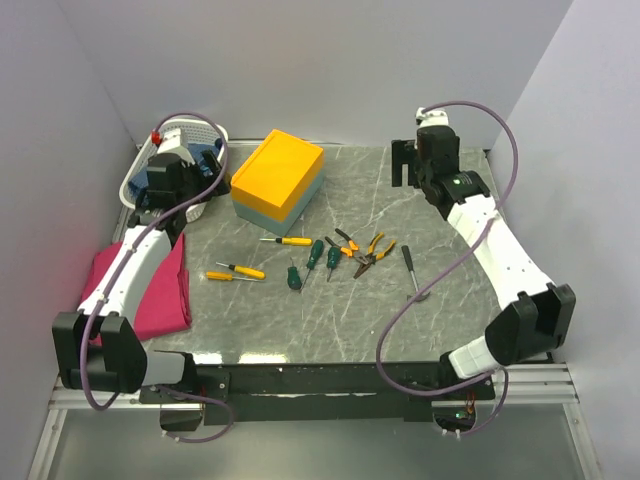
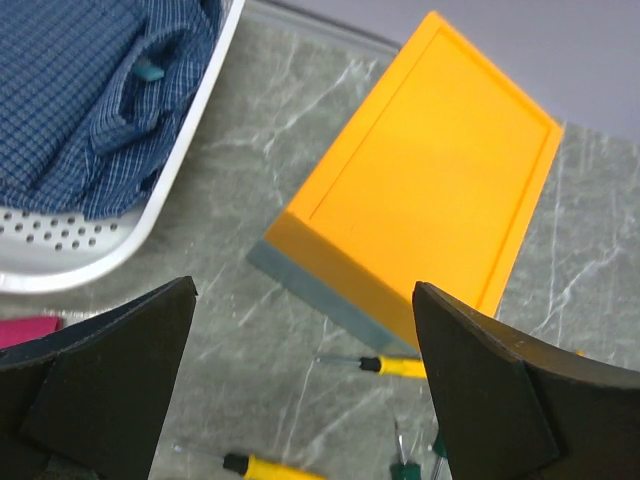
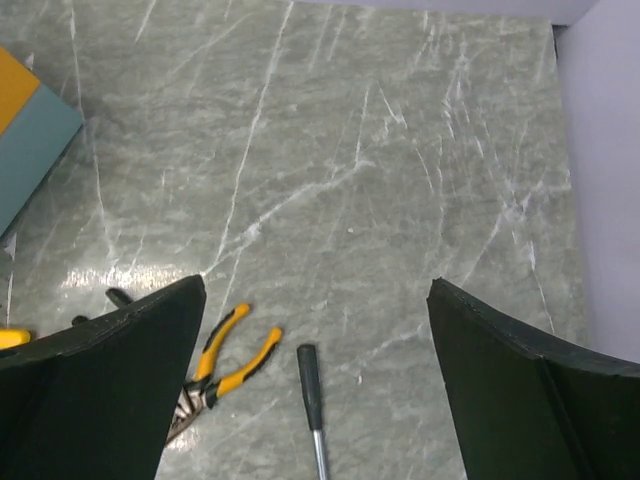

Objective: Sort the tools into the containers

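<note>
The tools lie loose mid-table: yellow-handled screwdrivers (image 1: 287, 240) (image 1: 238, 271), green-handled screwdrivers (image 1: 314, 255), orange-handled pliers (image 1: 372, 252) and a black-handled hammer (image 1: 411, 268). The yellow-topped, blue-grey box (image 1: 277, 178) stands closed behind them. The white perforated basket (image 1: 214, 131) sits at the far left. My left gripper (image 1: 207, 162) is open and empty, raised between basket and box; its view shows the box (image 2: 440, 190), the basket rim (image 2: 150, 215) and a yellow screwdriver (image 2: 400, 365). My right gripper (image 1: 405, 165) is open and empty at the far right, above the pliers (image 3: 230, 365) and hammer handle (image 3: 310, 385).
A blue checked cloth (image 2: 90, 100) lies in the basket. A folded pink cloth (image 1: 155, 290) lies at the left under my left arm. Grey walls close in the back and both sides. The box corner shows in the right wrist view (image 3: 30, 140).
</note>
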You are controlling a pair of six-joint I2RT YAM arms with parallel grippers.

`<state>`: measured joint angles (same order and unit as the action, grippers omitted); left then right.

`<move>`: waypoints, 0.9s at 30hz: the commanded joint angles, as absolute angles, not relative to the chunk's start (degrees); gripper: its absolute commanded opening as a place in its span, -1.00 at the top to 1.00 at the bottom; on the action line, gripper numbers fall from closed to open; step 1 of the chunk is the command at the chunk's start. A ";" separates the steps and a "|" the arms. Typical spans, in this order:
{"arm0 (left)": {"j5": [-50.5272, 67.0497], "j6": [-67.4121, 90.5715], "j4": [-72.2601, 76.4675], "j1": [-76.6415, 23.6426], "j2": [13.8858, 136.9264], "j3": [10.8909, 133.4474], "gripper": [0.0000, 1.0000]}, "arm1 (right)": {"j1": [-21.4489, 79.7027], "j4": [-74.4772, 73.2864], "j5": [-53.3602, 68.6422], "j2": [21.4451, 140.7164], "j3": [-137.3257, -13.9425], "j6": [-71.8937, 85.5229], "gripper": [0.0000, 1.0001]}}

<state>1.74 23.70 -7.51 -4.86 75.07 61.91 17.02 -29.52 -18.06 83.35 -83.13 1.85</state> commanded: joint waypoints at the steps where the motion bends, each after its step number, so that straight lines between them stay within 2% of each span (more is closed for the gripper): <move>1: 3.42 23.20 -14.85 -5.10 77.16 66.53 -0.93 | 16.79 -24.53 -16.11 88.40 -88.24 0.53 -1.00; 7: 5.01 21.54 -17.49 -5.01 77.17 66.71 -0.98 | 14.41 -22.24 -6.34 96.74 -95.25 3.95 -0.96; 11: 5.45 16.00 -15.39 -5.01 75.94 63.73 -0.65 | 13.02 -16.73 1.20 102.47 -97.65 5.88 -0.84; 12: 6.23 14.26 -15.47 -5.01 76.20 62.76 -0.38 | 12.49 -14.79 3.06 103.26 -97.30 7.45 -0.80; 13: 7.11 13.37 -15.64 -5.01 76.46 62.41 -0.24 | 12.05 -12.76 4.47 105.01 -96.95 8.43 -0.75; 14: 8.77 12.23 -15.64 -5.01 77.07 62.14 -0.08 | 11.00 -9.61 5.96 106.07 -97.12 9.22 -0.54; 15: 10.44 10.39 -15.38 -5.01 77.34 61.36 0.41 | 10.55 -8.71 9.98 107.39 -97.82 10.45 -0.41; 16: 12.55 10.20 -15.12 -5.01 77.78 61.17 0.83 | 10.20 -7.83 13.15 110.27 -99.91 10.63 -0.19; 17: 13.18 10.46 -15.55 -5.01 78.74 61.35 0.98 | 9.67 -5.91 18.32 111.87 -100.98 10.37 0.30; 18: 14.14 11.24 -15.64 -5.01 79.36 61.35 0.98 | 9.15 -4.41 24.55 113.19 -101.60 10.46 0.41; 20: 16.26 11.60 -15.21 -5.01 80.50 61.09 0.98 | 9.49 -0.11 26.71 116.27 -101.95 11.51 0.45; 22: 16.00 12.39 -14.59 -5.01 81.12 60.30 0.98 | 10.54 -0.09 29.34 120.56 -105.27 12.83 0.44; 27: 17.22 12.04 -12.22 -4.66 81.74 58.45 0.98 | 12.39 13.35 30.86 131.45 -111.68 22.84 0.42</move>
